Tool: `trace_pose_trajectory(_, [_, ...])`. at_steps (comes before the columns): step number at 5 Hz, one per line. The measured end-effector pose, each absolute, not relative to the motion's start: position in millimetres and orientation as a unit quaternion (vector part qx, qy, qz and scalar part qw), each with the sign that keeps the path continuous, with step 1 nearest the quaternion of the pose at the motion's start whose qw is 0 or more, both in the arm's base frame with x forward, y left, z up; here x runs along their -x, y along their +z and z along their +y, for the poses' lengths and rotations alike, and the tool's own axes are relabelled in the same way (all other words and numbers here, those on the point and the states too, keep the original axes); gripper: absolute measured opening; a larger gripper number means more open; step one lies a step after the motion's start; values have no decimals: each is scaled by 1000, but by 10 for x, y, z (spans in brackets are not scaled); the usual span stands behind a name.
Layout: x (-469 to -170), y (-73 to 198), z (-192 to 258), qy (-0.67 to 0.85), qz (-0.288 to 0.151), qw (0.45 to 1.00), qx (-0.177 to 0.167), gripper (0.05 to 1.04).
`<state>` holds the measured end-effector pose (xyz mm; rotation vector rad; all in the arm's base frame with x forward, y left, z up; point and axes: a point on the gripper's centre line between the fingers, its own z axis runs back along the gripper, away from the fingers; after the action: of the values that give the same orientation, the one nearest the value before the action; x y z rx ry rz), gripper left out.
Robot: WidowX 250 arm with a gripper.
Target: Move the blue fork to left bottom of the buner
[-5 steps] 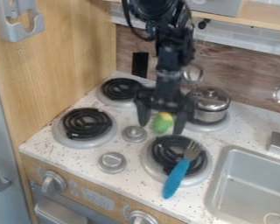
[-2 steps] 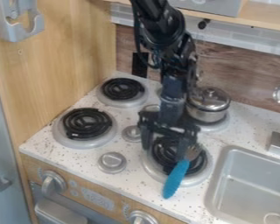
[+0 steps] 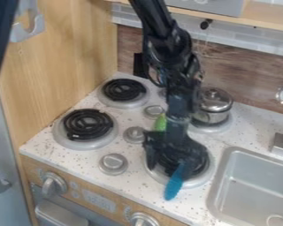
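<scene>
Black gripper (image 3: 169, 165) over the front-right burner (image 3: 201, 179), blue fork (image 3: 174, 184) at its near side.
Fingers stand apart, released. From the gripper, the fork's handle extends toward the front edge of the speckled counter (image 3: 241, 128), its long axis slanting down and left; the gripper obscures the fork's head. Recommended next operation: align the fingers across that axis, then close.

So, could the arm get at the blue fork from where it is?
Probably, yes. The arm already reaches down over the burner where the fork lies, and I see nothing resting on its blue handle.
</scene>
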<state>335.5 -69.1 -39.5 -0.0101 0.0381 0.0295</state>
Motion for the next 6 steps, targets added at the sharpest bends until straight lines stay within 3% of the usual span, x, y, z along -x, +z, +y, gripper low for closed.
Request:
trace_pose_trajectory(2, [-3394,-497,-778,11,26,1000,6,999])
trace_pose_trajectory(3, [-3408,-546,-771,16,37,999,-2,944])
trace_pose_trajectory(4, [-3400,-565,-790,23,56,998,-18,707])
trace_pose_trajectory(5, [-3382,-561,-812,14,66,997,-25,574])
trace_pose_trajectory(6, [-3357,-545,-782,16,64,997,-32,512])
